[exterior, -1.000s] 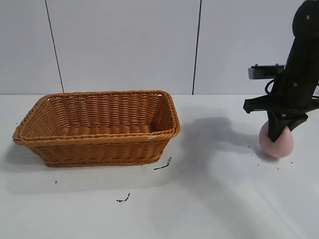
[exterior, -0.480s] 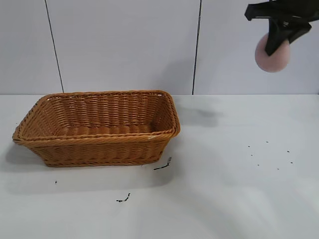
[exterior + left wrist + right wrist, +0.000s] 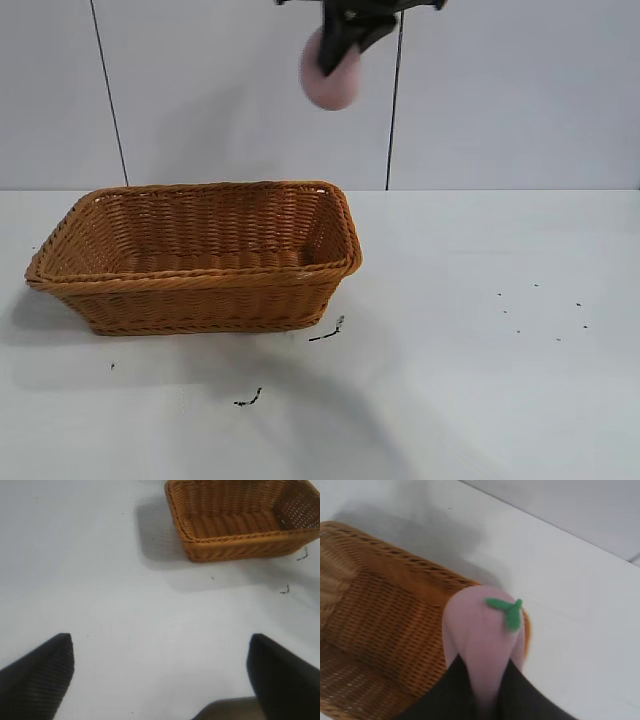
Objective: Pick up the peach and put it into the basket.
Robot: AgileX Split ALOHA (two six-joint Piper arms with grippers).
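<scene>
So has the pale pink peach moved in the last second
Yes. The pale pink peach, held in the right gripper, went up off the table and leftward, now above the orange-brown wicker basket's right end.

One peach (image 3: 332, 72) with one green leaf (image 3: 506, 611), one wicker basket (image 3: 195, 254), two claws, the right claw (image 3: 340, 45) and the left claw (image 3: 160, 672), one white surface (image 3: 480, 350), several small dark scraps (image 3: 327, 330)

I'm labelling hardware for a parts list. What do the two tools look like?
Both are matte black. The left tool shows two broad, blunt fingers with a fine ribbed texture. The right tool has narrow dark fingers tapering from an angular black bracket. No cables or markings show.
</scene>
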